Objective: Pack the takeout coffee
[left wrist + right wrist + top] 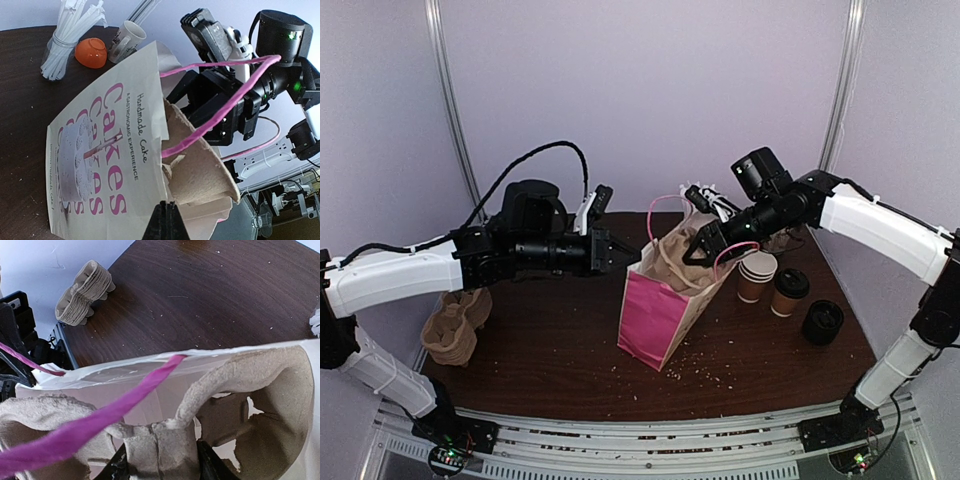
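Two takeout coffee cups stand at the right of the table: one brown cup with a white rim (756, 275) and one with a black lid (790, 292). A pink and white paper bag (655, 315) stands tilted in the middle. My left gripper (620, 250) is shut on the bag's rim (165, 197). My right gripper (703, 248) reaches into the bag's mouth, part open around the middle post of a moulded pulp cup carrier (165, 450) that sits partly inside the bag. No cup is in either gripper.
A stack of pulp carriers (455, 325) lies at the table's left edge. A black round lid or cup (822, 322) sits right of the cups. Behind the bag are an orange bowl (91, 52), a cream mug (127, 37) and a jar of straws (65, 45).
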`<state>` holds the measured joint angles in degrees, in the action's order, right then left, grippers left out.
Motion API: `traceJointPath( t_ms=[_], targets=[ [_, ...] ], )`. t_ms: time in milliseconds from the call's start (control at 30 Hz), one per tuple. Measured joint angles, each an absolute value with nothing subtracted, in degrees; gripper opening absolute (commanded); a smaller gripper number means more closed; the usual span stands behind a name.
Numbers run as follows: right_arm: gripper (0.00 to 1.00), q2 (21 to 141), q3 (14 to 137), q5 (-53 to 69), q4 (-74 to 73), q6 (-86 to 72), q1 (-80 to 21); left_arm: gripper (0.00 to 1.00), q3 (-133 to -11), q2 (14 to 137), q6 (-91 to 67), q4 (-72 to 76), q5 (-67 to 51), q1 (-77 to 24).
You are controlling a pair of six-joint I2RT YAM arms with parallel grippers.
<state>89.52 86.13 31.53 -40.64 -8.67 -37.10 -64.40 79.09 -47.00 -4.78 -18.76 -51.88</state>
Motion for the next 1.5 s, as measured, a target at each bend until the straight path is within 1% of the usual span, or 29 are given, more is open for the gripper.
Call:
traceJointPath(
  t_ms=[300,500,733,1167,1200,1233,1400,1433,1500],
  targets=[
    [0.41,88.9,85.65,19.31,-40.1,-7.35,-41.56,0.0,-64.4,79.09,-47.07,-4.71,-18.24,-51.79],
    [0.41,87.09,82.39,12.93,-37.21,-7.97,-43.75,0.0,-64.34,79.09,-47.97,-4.51,-16.64,-51.79],
    [0.41,85.65,78.59,9.37,-33.19,-9.06,-44.45,0.0,-64.01,79.09,-49.23,-4.38,-13.87,-51.79],
    [0.41,86.46,76.42,6.46,-28.05,-10.72,-45.32,0.0,-64.14,79.22,-49.36,-4.67,-12.03,-51.68],
    [0.41,86.46,75.88,6.42,-27.42,-10.83,-45.32,0.03,-64.12,79.22,-49.34,-4.8,-11.7,-51.68],
    [0.41,86.46,75.37,6.42,-27.0,-10.92,-45.32,0.09,-64.14,79.24,-49.28,-4.95,-11.44,-51.68],
    [0.41,86.52,74.74,5.3,-26.33,-11.05,-45.25,0.49,-65.17,79.26,-47.18,-6.59,-11.07,-51.68],
    [0.41,86.59,74.74,5.02,-26.3,-11.11,-45.23,0.56,-65.58,79.24,-46.98,-6.98,-11.09,-51.68],
    [0.41,86.96,74.74,4.6,-26.33,-11.16,-45.19,0.67,-66.26,79.22,-45.71,-7.66,-11.16,-51.68]
  ],
)
